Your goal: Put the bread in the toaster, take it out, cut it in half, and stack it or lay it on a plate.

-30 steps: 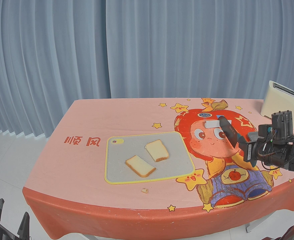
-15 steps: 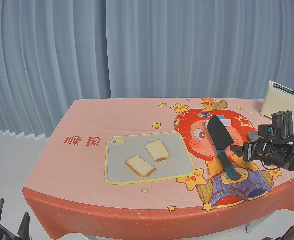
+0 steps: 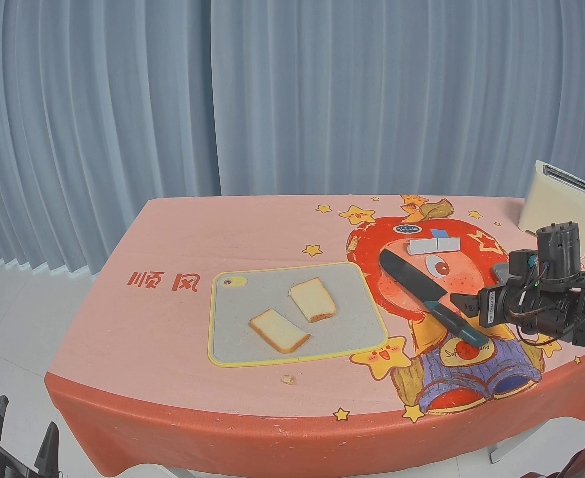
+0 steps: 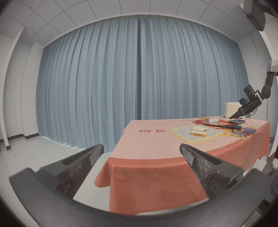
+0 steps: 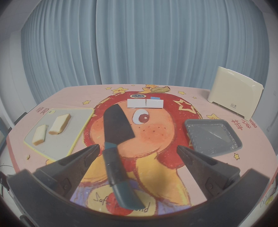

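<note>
Two half slices of bread lie apart on the grey cutting board, left of centre. A black-bladed knife with a teal handle lies flat on the tablecloth, right of the board. My right gripper hovers open just right of the knife's handle; in the right wrist view the knife lies below the open right gripper, nearer one finger. The cream toaster stands at the far right corner. Low off the table's front left, my left gripper is open and holds nothing.
A grey rectangular tray sits on the table near the toaster. Two small white blocks lie behind the knife. A crumb sits in front of the board. The table's left end is bare cloth.
The right gripper held the knife a second ago. It has let go, and the knife has dropped, swung round and come to rest flat on the cloth. The bread has not moved.
</note>
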### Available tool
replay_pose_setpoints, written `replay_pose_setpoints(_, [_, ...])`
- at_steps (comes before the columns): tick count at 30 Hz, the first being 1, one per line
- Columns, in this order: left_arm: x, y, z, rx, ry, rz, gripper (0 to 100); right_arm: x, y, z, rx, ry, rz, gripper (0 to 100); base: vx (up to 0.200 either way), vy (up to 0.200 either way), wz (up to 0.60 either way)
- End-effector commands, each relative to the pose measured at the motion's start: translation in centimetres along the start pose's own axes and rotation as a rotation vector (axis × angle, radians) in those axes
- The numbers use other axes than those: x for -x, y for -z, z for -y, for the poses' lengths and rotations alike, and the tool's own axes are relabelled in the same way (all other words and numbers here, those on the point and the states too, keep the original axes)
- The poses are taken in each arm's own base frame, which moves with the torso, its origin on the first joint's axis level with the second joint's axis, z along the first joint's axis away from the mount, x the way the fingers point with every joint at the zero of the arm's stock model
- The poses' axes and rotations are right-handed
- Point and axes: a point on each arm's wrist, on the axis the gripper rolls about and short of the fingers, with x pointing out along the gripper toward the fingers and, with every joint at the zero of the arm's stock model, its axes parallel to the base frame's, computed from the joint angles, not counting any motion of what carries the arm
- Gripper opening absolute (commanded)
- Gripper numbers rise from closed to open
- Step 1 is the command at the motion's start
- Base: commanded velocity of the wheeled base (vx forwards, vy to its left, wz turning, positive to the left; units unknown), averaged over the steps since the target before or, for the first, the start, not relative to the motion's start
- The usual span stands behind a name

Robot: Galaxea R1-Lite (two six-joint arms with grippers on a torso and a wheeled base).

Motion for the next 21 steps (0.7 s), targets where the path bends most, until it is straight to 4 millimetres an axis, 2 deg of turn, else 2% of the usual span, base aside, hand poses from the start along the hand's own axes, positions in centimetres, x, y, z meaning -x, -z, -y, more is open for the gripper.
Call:
replay_pose_setpoints(1, [0.0,0.5,0.0,0.0,-0.001,-0.002,100,0.3,0.7,-1.4,0.036,-0.049,-0.012,100,0.0,0.0,0.0])
replay_pose_setpoints(5, [0.0,0.5,0.0,0.0,-0.001,-0.002,100,-0.9,1.4,-2.2,0.05,-0.065,-0.028,100,0.0,0.0,0.0])
replay_pose_setpoints(12, [0.0,0.5,0.0,0.0,-0.001,-0.002,100,-3.5,3.3,-2.6,0.06,-0.055,-0.038,100,0.0,0.0,0.0])
replay_pose_setpoints(20, [0.0,0.5,0.0,0.0,-0.001,-0.002,100,-4.9,4.3,-2.6,0.064,-0.046,-0.062,100,0.0,0.0,0.0])
replay_pose_setpoints(21, [0.0,0.5,0.0,0.0,-0.001,-0.002,100,-5.1,4.6,-2.6,0.066,-0.045,-0.072,0,0.0,0.0,0.0])
